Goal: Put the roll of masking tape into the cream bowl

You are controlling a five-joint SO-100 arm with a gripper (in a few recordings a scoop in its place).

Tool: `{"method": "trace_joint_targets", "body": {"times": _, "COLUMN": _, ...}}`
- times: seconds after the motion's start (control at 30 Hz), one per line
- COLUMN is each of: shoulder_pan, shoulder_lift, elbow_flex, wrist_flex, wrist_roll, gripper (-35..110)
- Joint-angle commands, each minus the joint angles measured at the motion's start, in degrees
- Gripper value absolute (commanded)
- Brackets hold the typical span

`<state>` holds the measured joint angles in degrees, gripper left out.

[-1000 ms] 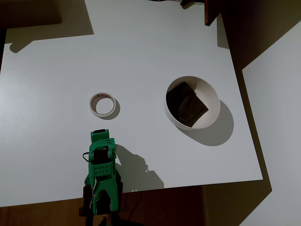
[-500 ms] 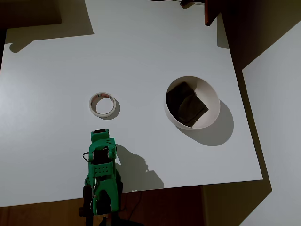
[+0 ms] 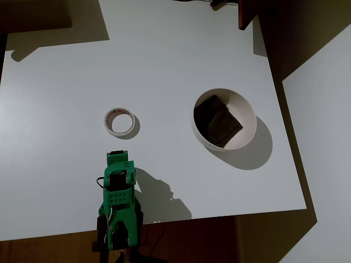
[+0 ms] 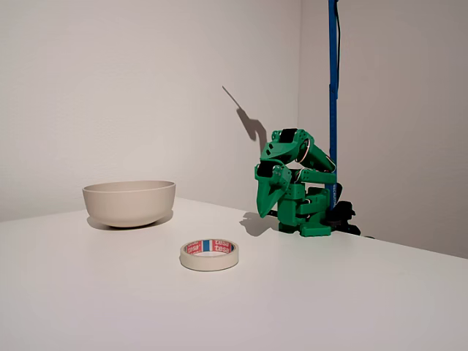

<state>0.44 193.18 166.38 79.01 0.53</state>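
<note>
The roll of masking tape (image 3: 119,121) lies flat on the white table, left of centre in the overhead view; in the fixed view the roll of masking tape (image 4: 209,254) is in the foreground. The cream bowl (image 3: 249,118) stands to the right and holds a dark square patch (image 3: 218,120). From the side, the cream bowl (image 4: 129,201) is at the left. The green arm (image 3: 118,186) is folded at the table's near edge, below the tape. My gripper (image 4: 268,208) points down above the table, shut and holding nothing, well apart from both the tape and the bowl.
A blue pole (image 4: 333,95) rises behind the arm's base. The table's right edge (image 3: 285,126) runs close to the bowl, with a dark gap beyond it. A dark brown object (image 3: 247,13) overhangs the far right corner.
</note>
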Motion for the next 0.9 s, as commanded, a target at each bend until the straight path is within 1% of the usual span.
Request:
{"method": "trace_joint_targets", "body": {"times": 0.0, "shoulder_pan": 1.67, "shoulder_lift": -5.36, "elbow_flex": -5.45, "wrist_flex": -2.11, "wrist_roll": -0.44, "gripper": -8}}
{"method": "trace_joint_targets", "body": {"times": 0.23, "shoulder_pan": 3.78, "shoulder_lift": -21.80, "elbow_flex": -17.84, "wrist_flex": -4.04, "wrist_roll": -2.11, "gripper": -8}}
{"method": "trace_joint_targets", "body": {"times": 0.5, "shoulder_pan": 4.31, "shoulder_lift": -49.57, "elbow_flex": -36.12, "wrist_flex": -3.60, "wrist_roll": -1.41, "gripper": -8}}
{"method": "trace_joint_targets", "body": {"times": 0.57, "shoulder_pan": 4.92, "shoulder_lift": -55.37, "elbow_flex": -38.76, "wrist_flex": -4.39, "wrist_roll": -0.53, "gripper": -3}}
{"method": "trace_joint_targets", "body": {"times": 0.6, "shoulder_pan": 5.19, "shoulder_lift": -57.74, "elbow_flex": -39.81, "wrist_flex": -4.83, "wrist_roll": -0.53, "gripper": 5}}
{"method": "trace_joint_targets", "body": {"times": 0.63, "shoulder_pan": 5.36, "shoulder_lift": -59.77, "elbow_flex": -40.52, "wrist_flex": -5.45, "wrist_roll": -0.53, "gripper": 9}}
{"method": "trace_joint_targets", "body": {"times": 0.77, "shoulder_pan": 5.63, "shoulder_lift": -66.71, "elbow_flex": -42.28, "wrist_flex": -8.44, "wrist_roll": -0.79, "gripper": 12}}
{"method": "trace_joint_targets", "body": {"times": 0.87, "shoulder_pan": 5.98, "shoulder_lift": -72.69, "elbow_flex": -46.05, "wrist_flex": -8.70, "wrist_roll": -0.79, "gripper": 14}}
